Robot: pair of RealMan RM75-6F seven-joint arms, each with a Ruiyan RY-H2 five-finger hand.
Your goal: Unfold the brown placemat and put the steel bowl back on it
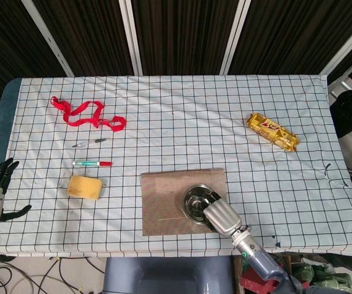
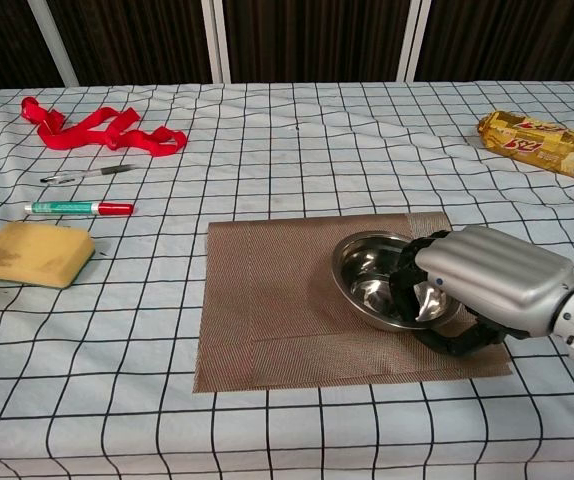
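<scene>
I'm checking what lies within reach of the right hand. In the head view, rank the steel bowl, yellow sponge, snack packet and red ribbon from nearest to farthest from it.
From the right hand:
1. Steel bowl, in its grip on the brown placemat.
2. Snack packet, back right.
3. Yellow sponge, left; clearly farther than the packet.
4. Red ribbon, far back left.

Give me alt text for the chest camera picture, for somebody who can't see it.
The robot's right hand grips the near right rim of a steel bowl, fingers inside and thumb beneath, on a brown placemat spread on a checked tablecloth. To the left lie a yellow sponge, a marker, a pen and a red ribbon; a gold snack packet lies far right.
</scene>
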